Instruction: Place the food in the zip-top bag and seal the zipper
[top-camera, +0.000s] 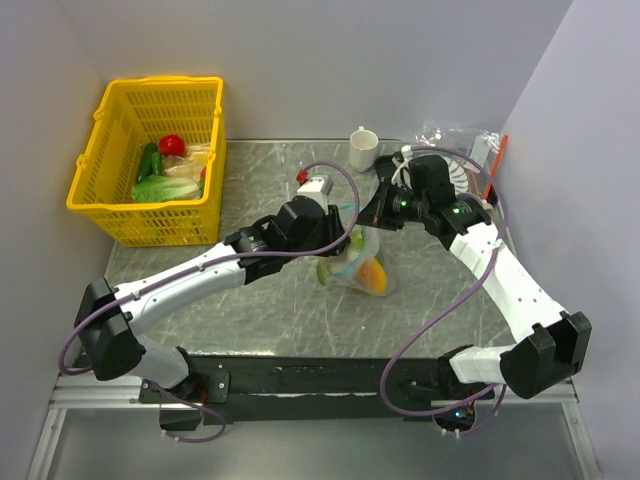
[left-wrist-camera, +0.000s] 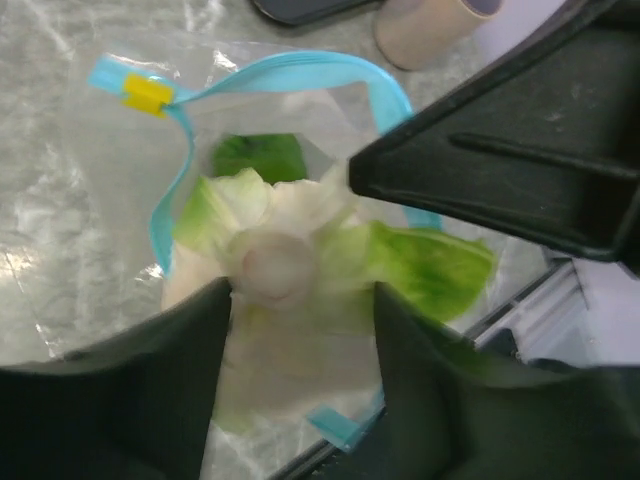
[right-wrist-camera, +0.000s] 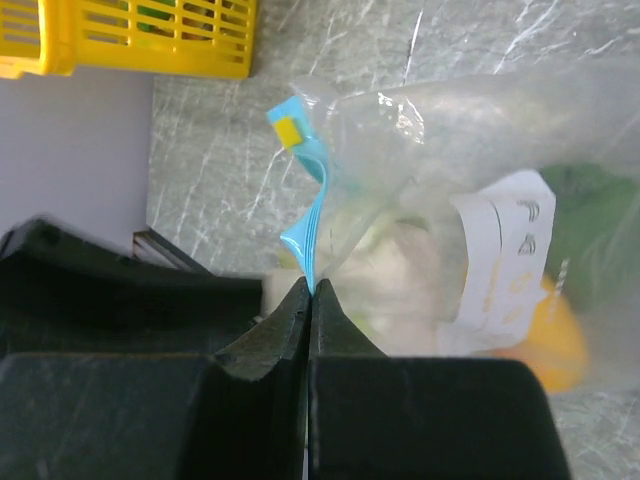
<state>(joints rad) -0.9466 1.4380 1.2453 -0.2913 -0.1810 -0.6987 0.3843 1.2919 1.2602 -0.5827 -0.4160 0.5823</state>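
Note:
The zip-top bag (top-camera: 358, 264) lies mid-table with its mouth held up and green and orange food inside. Its teal-blue zipper (left-wrist-camera: 290, 64) loops wide open around a pale lettuce head (left-wrist-camera: 275, 262) that sits in the mouth. My left gripper (left-wrist-camera: 302, 290) hangs just above the lettuce, open, with its fingers on either side of the stem. My right gripper (right-wrist-camera: 311, 287) is shut on the zipper (right-wrist-camera: 312, 225) at the mouth's edge and holds it up. A yellow tab (right-wrist-camera: 289, 130) sits at the strip's end. Through the bag wall (right-wrist-camera: 450, 140) show a white label (right-wrist-camera: 505, 250) and orange food (right-wrist-camera: 562, 342).
A yellow basket (top-camera: 150, 160) with a red tomato (top-camera: 171, 144) and greens stands at the back left. A white cup (top-camera: 363, 149) stands behind the bag. Clear plastic packaging (top-camera: 455, 135) and an orange-red stick (top-camera: 494, 165) lie at the back right by the wall.

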